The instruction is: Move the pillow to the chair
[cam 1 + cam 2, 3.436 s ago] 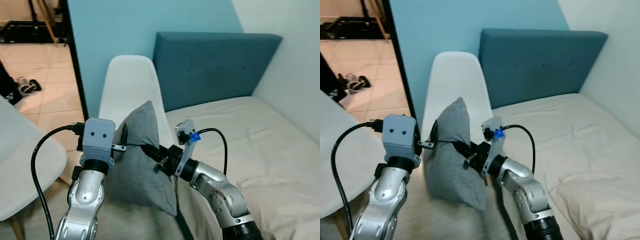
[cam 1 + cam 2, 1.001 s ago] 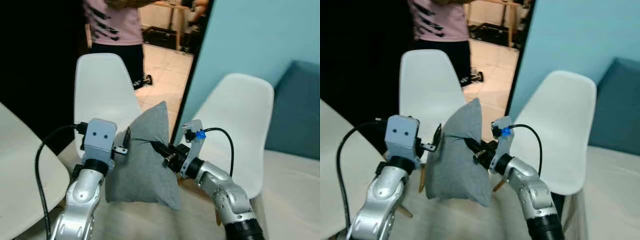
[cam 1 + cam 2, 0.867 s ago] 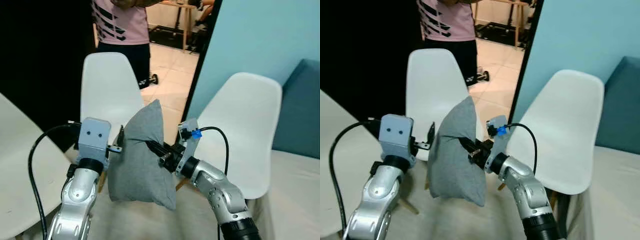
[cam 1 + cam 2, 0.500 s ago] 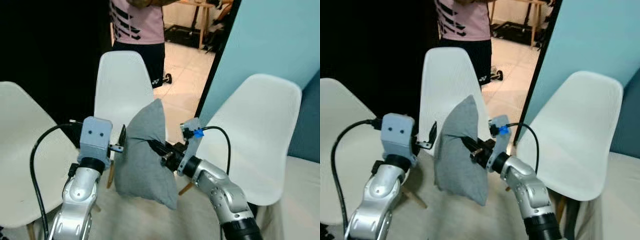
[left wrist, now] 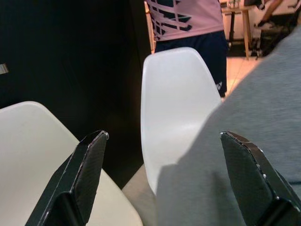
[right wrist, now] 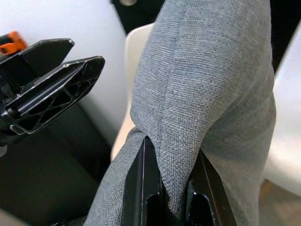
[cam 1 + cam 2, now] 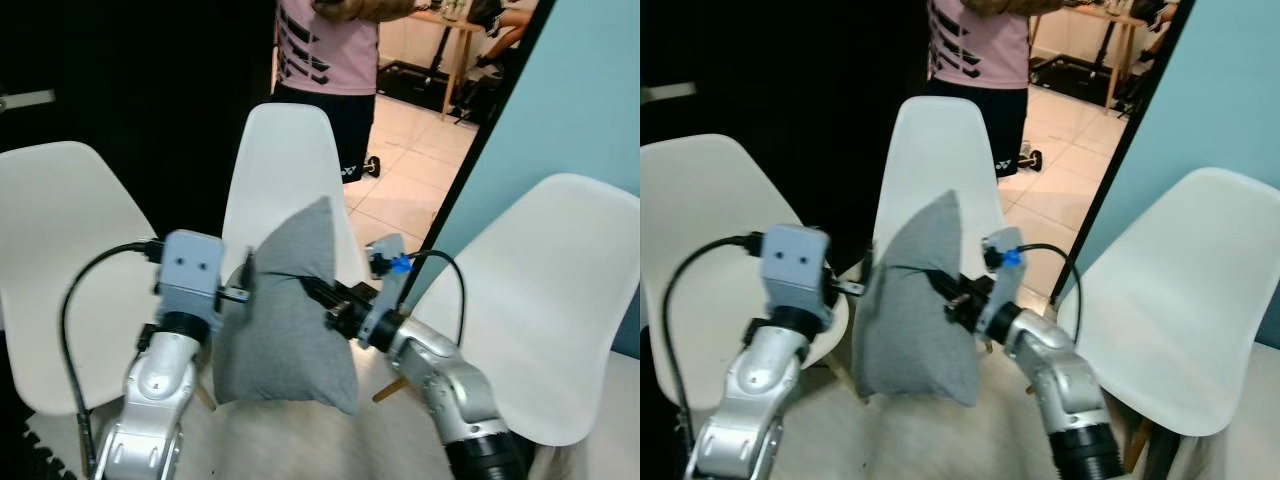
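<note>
Grey woven pillow [image 7: 285, 310], white chairs [image 7: 290, 170], black fingers [image 6: 150, 188], pink black-patterned shirt [image 7: 325, 45], blue wall [image 7: 590, 90].

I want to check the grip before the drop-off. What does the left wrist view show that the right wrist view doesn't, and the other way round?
Left wrist view: the left hand spread open, the middle white chair straight ahead, and a person standing behind it. Right wrist view: the right hand pinching a fold of the pillow. Both: the grey pillow fabric and white chair shells.

The pillow [image 7: 285, 310] hangs before the middle chair [image 7: 290, 170], a person [image 7: 325, 50] behind it.
</note>
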